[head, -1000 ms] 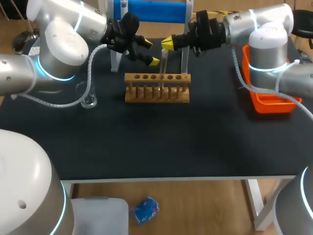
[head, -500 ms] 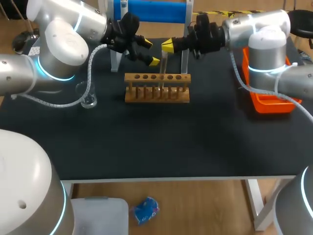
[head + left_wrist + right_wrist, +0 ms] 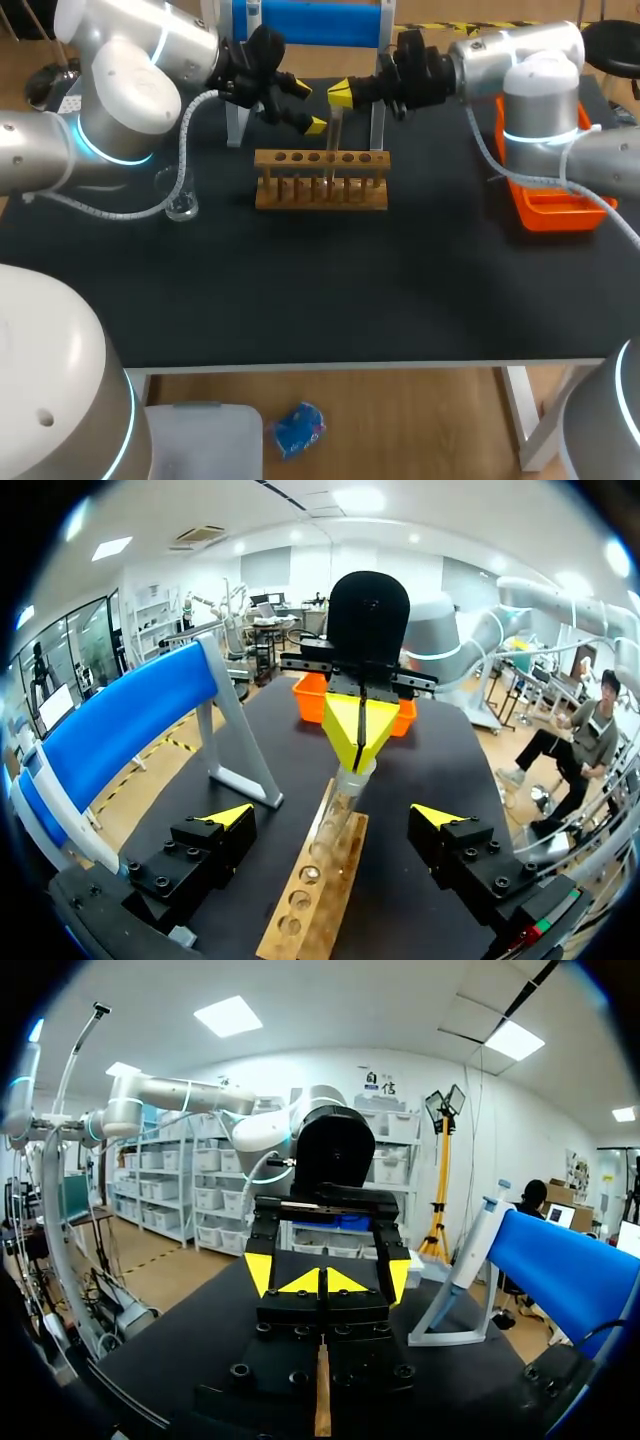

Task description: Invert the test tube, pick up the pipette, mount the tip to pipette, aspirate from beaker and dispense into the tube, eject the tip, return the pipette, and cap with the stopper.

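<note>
- right gripper (image 3: 342, 95): upper middle of the head view, on the arm entering from the right. its yellow tips are shut against each other on the top end of the test tube, with no tube between them.
- test tube (image 3: 334, 140): clear glass, upright, standing in the rack below the right gripper, just above centre of the head view. its lower end is in the hole row of the rack.
- left gripper (image 3: 307, 107): upper middle-left of the head view, facing the right gripper. fingers spread wide and holding nothing. in the left wrist view the tube stands ahead of the gap between them, touching neither.
- rack (image 3: 322, 195): wooden, one row of holes, just above centre of the head view, under both grippers.
- pipette (image 3: 468, 1252): in the right wrist view it hangs on the blue stand, beside and beyond the left gripper.
- blue stand (image 3: 305, 22): top middle of the head view, white legs behind the rack.
- beaker (image 3: 180, 207): small clear vessel at middle left of the head view, well apart from the rack.
- orange tray (image 3: 555, 215): right side of the head view, partly under the right arm.
- table (image 3: 320, 290): black top, carrying all of the above.
</note>
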You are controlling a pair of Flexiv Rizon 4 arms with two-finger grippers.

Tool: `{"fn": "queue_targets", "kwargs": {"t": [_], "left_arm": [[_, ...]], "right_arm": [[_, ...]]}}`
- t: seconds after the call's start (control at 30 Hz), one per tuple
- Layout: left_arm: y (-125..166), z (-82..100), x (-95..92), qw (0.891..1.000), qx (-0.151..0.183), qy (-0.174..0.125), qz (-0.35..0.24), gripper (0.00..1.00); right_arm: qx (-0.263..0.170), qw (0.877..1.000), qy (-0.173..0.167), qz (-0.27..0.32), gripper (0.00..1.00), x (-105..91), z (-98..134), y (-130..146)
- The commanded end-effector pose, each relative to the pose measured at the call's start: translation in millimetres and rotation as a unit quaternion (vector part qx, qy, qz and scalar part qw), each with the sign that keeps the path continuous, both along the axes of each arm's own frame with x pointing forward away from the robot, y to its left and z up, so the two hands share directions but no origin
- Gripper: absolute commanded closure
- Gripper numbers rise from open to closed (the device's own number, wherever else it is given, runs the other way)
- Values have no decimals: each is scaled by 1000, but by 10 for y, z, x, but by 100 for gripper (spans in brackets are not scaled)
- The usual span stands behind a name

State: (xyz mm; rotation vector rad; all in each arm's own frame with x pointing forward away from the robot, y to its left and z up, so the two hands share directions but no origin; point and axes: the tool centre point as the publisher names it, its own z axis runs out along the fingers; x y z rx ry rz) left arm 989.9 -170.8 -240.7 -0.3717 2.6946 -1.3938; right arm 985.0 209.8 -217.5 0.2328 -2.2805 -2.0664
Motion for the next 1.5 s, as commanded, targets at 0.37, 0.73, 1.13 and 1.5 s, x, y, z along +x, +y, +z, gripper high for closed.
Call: {"fn": "queue_targets", "kwargs": {"t": [0.37, 0.73, 1.13, 1.5], "left_arm": [[2, -4, -4, 1000, -1, 0, 0, 0], [2, -4, -4, 1000, -1, 0, 0, 0], [2, -4, -4, 1000, -1, 0, 0, 0], [2, -4, -4, 1000, -1, 0, 0, 0]], "right_arm": [[5, 1000, 13, 10, 100, 56, -101, 28], [25, 999, 32, 10, 100, 54, -216, 39], [26, 999, 33, 6, 100, 68, -227, 19], [18, 1000, 20, 2, 100, 84, -115, -28]]}}
